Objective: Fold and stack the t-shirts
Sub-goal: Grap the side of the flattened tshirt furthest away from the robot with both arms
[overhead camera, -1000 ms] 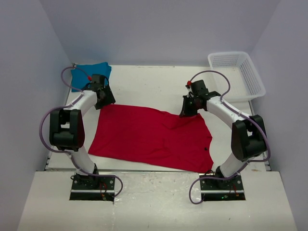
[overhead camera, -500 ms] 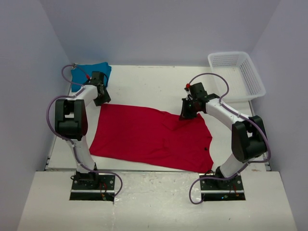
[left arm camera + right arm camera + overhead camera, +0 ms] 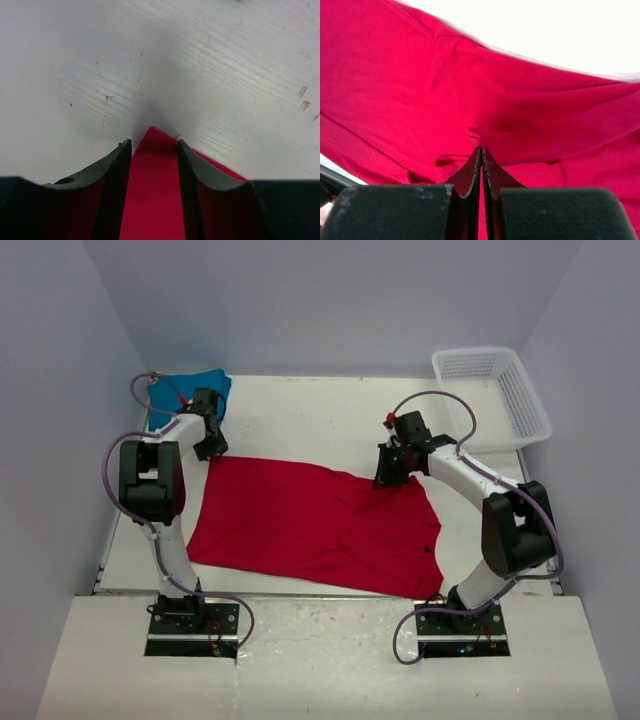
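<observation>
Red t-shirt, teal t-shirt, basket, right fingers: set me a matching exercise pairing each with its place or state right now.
Things:
1. red t-shirt
2. teal t-shirt
3. basket
4. right fingers

Places or states:
A. far right corner
B. shut, pinching red cloth
C. spread out in the middle
D. far left corner

Pairs: 1-C, 2-D, 3-A, 4-B.
</observation>
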Controlling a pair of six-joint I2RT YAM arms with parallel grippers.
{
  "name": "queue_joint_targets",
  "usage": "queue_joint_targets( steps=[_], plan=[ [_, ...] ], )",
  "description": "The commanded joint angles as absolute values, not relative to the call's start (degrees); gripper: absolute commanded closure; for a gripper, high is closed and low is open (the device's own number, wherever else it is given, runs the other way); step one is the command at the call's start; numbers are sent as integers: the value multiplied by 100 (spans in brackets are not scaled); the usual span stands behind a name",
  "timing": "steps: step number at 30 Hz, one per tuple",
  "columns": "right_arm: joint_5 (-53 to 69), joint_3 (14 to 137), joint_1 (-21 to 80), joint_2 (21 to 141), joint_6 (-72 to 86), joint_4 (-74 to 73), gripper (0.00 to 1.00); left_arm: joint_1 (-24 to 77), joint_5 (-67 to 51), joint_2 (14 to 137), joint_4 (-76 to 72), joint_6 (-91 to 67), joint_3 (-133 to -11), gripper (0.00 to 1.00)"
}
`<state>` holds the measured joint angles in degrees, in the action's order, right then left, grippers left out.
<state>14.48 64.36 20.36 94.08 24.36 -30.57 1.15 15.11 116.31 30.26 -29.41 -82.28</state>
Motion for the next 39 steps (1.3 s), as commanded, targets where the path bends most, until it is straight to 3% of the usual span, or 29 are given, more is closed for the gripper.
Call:
queue_joint_targets(
  steps=[1,5,11,14,15,16,24,33,39],
  plan=[
    [1502,6442,2065,9106,2426,-2971,100,70,1696,11575,3076,-2962,-8297,57],
    [1582,6399,2065,9036,2452,-2918,100,70,1793,11706,3050,-2953,-8314,59],
    [1477,6320,2065,8965,2452,-2953,100,70,1732,12023,2971,-2953,-8525,71],
    [1380,6284,2065,8921,2452,-2971,100,70,1749,12164,2953,-2927,-8587,85],
    [1336,6293,2065,8886,2452,-3006,100,70,1801,12190,2997,-2927,-8630,96],
    [1310,6284,2065,8877,2443,-3006,100,70,1845,12199,2988,-2927,-8640,100],
    [546,6565,2057,8877,2435,-3146,100,62,1995,11839,2883,-3032,-8376,100],
    [71,7751,1899,9123,2276,-3726,100,70,2056,11321,2874,-3138,-8077,100],
    [-202,7665,1881,8852,2320,-3955,100,79,2215,10934,2874,-3278,-7884,100]
  ],
)
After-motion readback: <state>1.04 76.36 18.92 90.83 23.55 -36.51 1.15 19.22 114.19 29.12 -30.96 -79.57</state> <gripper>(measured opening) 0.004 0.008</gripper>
